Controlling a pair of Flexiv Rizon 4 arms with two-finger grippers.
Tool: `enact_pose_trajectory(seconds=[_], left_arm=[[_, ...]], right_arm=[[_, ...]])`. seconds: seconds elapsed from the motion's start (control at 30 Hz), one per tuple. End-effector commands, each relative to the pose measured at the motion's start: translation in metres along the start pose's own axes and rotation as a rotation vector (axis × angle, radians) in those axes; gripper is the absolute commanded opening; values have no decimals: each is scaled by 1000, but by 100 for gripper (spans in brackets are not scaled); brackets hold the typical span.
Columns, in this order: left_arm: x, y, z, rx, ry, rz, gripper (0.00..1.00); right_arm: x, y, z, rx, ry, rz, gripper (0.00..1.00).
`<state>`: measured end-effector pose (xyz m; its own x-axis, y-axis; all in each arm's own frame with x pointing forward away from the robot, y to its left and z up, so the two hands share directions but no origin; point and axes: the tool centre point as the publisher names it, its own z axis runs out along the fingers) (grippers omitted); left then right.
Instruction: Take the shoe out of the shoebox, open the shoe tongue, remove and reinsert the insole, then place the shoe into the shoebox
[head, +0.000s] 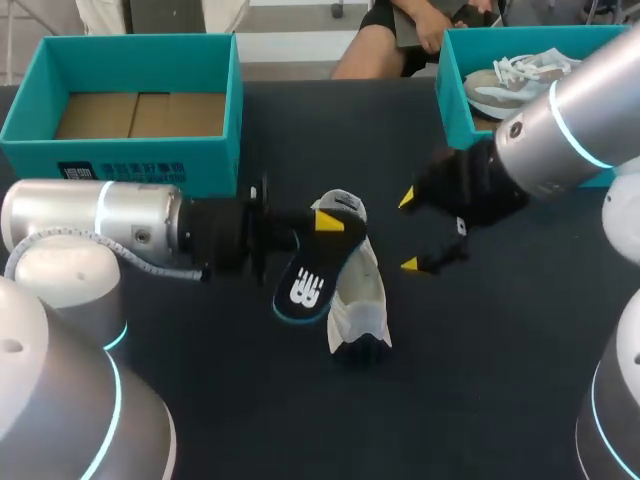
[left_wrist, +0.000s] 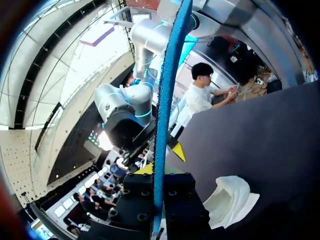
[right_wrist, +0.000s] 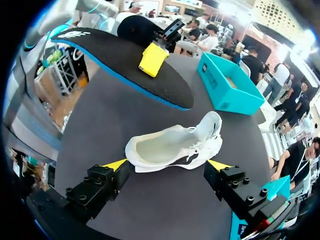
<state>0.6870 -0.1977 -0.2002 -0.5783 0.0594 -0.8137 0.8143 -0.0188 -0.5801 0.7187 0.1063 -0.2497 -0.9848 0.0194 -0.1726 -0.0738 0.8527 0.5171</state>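
Observation:
A white shoe (head: 360, 295) stands upright on the dark table, its opening facing up. Over its left side hangs the black insole (head: 308, 283) with a blue edge, my left gripper (head: 322, 235) shut on its upper end. In the left wrist view the insole (left_wrist: 167, 100) stands edge-on between the fingers of the left gripper (left_wrist: 161, 160), with the shoe (left_wrist: 230, 200) beside and below. My right gripper (head: 409, 232) stands open just right of the shoe, nothing in it. In its own view the right gripper (right_wrist: 166, 165) faces the shoe (right_wrist: 170, 147), with the insole (right_wrist: 125, 60) beyond.
A teal shoebox (head: 215, 140) with a bare cardboard floor stands at the back left, also seen as the teal shoebox (right_wrist: 227, 82). A second teal box (head: 455, 110) at the back right holds another shoe (head: 510, 80), partly behind my right arm.

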Motion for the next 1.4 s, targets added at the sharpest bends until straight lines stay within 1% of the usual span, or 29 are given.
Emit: enact_pose_trajectory(seconds=[0.03, 0.13, 0.3, 0.47, 0.57, 0.67, 0.73, 0.93, 1.3, 1.37, 1.4], left_arm=[[22, -2, -1, 6, -7, -27, 0], [33, 1, 1, 9, -12, -40, 0], [47, 15, 7, 17, -15, -46, 0], [56, 23, 17, 13, -1, -35, 0], [61, 29, 21, 13, 0, -39, 0], [67, 32, 25, 13, 6, -39, 0], [70, 33, 28, 7, 16, -38, 0], [74, 36, 28, 6, 21, -52, 0], [72, 41, 33, -5, 17, -44, 0], [72, 41, 34, -8, 12, -46, 0], [73, 41, 34, -10, 10, -46, 0]], right_arm=[[-4, 0, 14, 1, 23, -56, 100], [3, -5, 22, -16, 17, -87, 100], [13, -9, 36, -19, 8, -123, 100], [19, -15, 54, -19, 48, -111, 100], [20, -19, 59, -31, 46, -97, 100], [21, -26, 64, -18, 40, -70, 100], [21, -30, 66, -23, 40, -65, 100], [21, -30, 66, -23, 40, -65, 100], [21, -30, 66, -23, 40, -65, 100], [15, -32, 74, -45, 19, -96, 100], [12, -32, 77, -34, 26, -106, 100]])
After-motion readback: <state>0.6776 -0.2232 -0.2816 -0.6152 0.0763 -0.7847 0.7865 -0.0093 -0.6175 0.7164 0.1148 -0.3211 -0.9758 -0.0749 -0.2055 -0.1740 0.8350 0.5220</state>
